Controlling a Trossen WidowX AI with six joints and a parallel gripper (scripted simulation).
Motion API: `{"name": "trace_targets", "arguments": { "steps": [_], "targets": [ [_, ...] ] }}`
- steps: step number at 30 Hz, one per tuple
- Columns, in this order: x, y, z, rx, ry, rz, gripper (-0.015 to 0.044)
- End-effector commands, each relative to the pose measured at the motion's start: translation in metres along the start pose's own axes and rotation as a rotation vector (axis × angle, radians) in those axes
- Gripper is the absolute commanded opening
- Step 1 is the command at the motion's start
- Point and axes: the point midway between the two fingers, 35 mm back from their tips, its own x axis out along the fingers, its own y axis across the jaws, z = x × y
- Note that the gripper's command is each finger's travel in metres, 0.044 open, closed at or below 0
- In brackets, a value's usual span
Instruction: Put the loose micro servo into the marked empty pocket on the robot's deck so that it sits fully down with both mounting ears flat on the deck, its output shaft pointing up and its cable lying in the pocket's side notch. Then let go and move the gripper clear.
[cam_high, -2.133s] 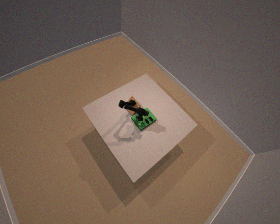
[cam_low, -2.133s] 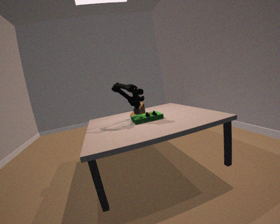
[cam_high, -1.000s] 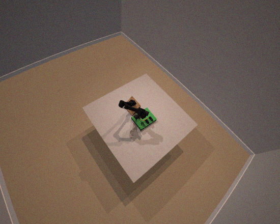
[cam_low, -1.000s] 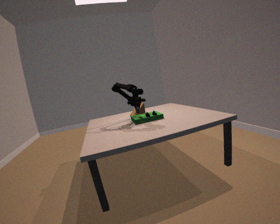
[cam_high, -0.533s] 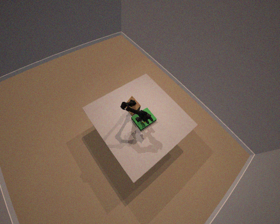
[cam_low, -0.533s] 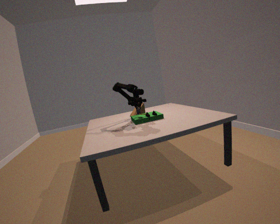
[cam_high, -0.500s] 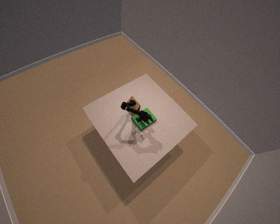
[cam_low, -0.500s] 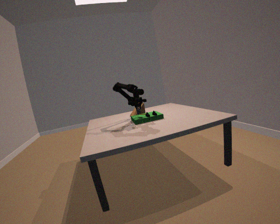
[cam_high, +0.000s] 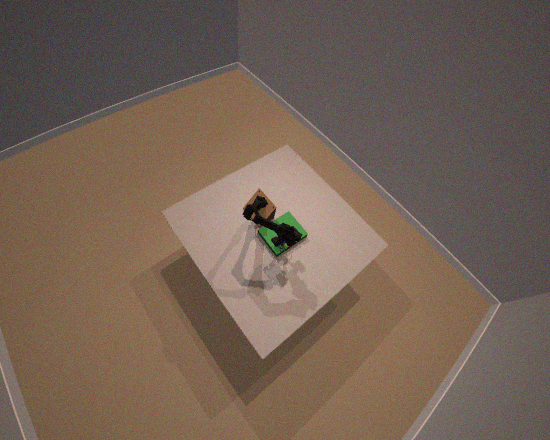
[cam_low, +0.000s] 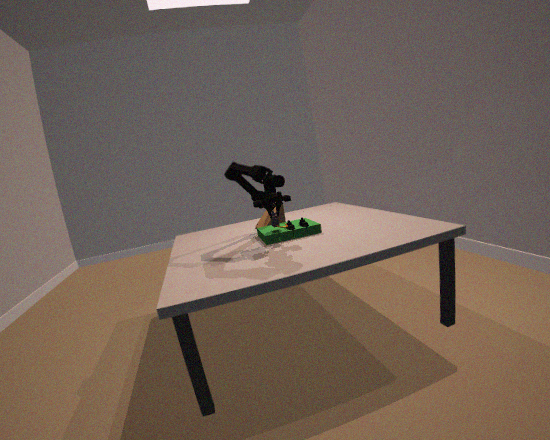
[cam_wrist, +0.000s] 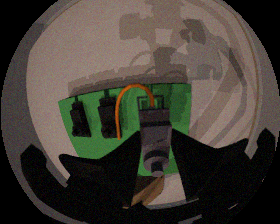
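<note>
Table (cam_low: 380, 235): carries the whole rig near its middle.
Deck (cam_wrist: 84, 143): green, beside the arm's base; two servos already seated.
Gripper (cam_wrist: 154, 160): clenched on the servo, low over the deck for insertion.
Servo (cam_wrist: 154, 136): held, not yet seated.
Cable (cam_wrist: 128, 93): orange, arching free.

Bare test room, sparsely furnished.
Plain grey walls (cam_low: 400, 100), tan floor (cam_low: 75, 360) with pale skirting, one ceiling light panel (cam_low: 197, 4); a single dark-legged table, its tabletop (cam_low: 350, 235) carrying a small robot arm (cam_low: 255, 182).
</note>
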Motion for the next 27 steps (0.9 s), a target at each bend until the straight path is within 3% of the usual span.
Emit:
{"name": "trace_targets", "arguments": {
  "steps": [1, 27],
  "targets": [
    [-0.002, 0.001, 0.006, -0.012, -0.007, -0.003, 0.0000],
    [0.018, 0.001, 0.007, -0.012, -0.007, -0.003, 0.0000]
  ]
}}
